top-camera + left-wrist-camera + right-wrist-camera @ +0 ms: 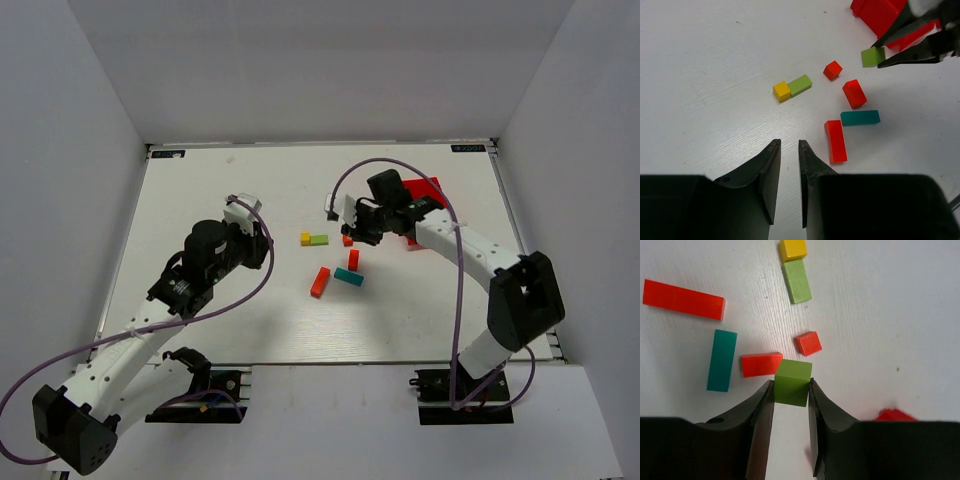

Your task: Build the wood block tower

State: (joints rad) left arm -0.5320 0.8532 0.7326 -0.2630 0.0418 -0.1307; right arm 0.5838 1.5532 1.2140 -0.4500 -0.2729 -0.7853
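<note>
The wooden blocks lie loose and flat on the white table; none are stacked. A yellow cube [305,239] touches a green bar [319,240]. Near them lie a small red cube [347,240], a short red block [353,260], a teal bar [348,277] and a long orange-red bar [320,282]. My right gripper [791,385] is shut on a green cube [792,382] and holds it above the table, near the red cube [808,343]. The held cube also shows in the left wrist view [873,56]. My left gripper [789,145] is empty, its jaws a narrow gap apart, left of the blocks.
A red plastic bin [425,195] stands just behind the right gripper at the right rear. White walls enclose the table on three sides. Purple cables loop from both arms over the table.
</note>
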